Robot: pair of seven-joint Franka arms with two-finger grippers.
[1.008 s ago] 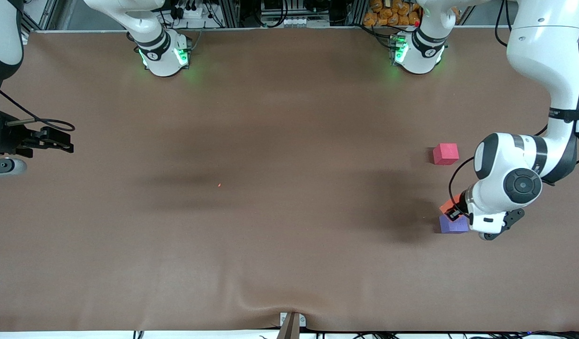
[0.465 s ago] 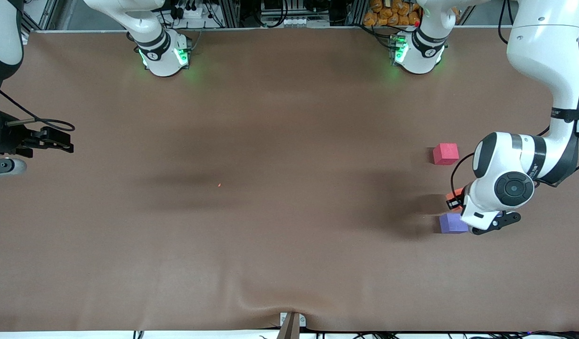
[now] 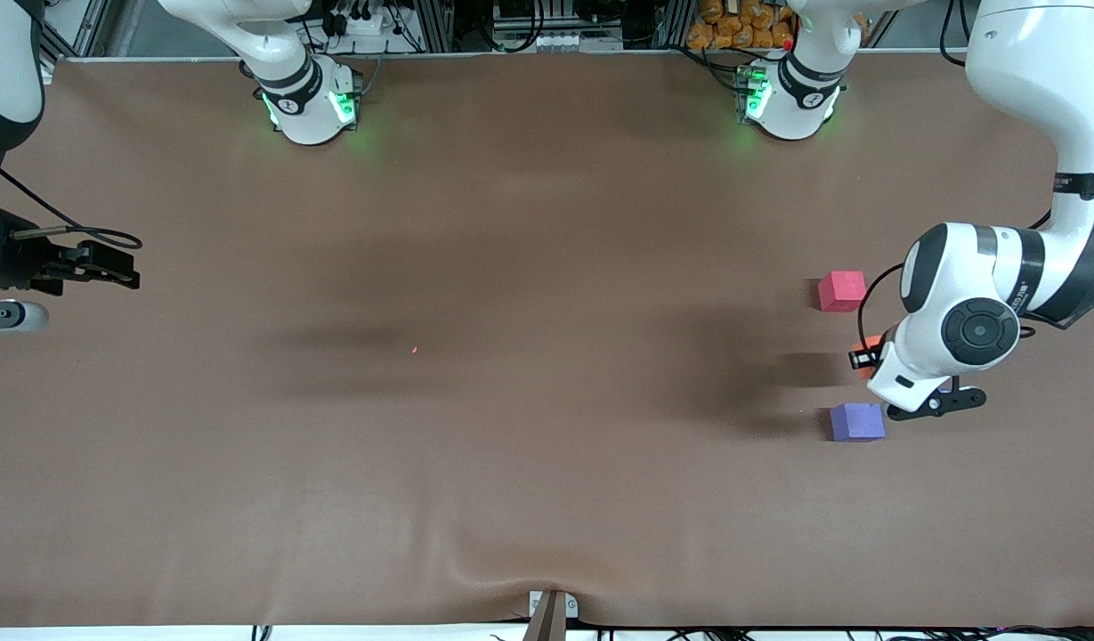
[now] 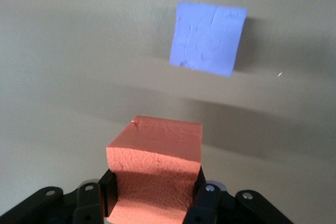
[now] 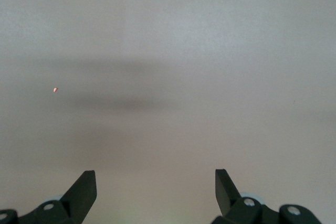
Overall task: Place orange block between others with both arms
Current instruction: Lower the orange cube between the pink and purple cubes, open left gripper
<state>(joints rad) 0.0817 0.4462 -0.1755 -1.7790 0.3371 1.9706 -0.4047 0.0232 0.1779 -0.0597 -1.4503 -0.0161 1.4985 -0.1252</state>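
Three cubes, front view: pinkish-red cube (image 3: 841,290) and purple-blue cube (image 3: 856,421) on the brown table cover (image 3: 511,463), toward the left arm's end; orange block (image 3: 867,358) largely hidden, apparently over the gap between them. Left gripper (image 3: 870,361) carries it; lower straight, release level. Right gripper (image 3: 110,267) waits, over the right arm's end

Left wrist view: jaws clamped on orange block (image 4: 156,174), purple-blue cube (image 4: 208,38) clear of it

Right wrist view: right gripper (image 5: 156,190), fingers spread, over bare cover, one small speck (image 5: 55,90)
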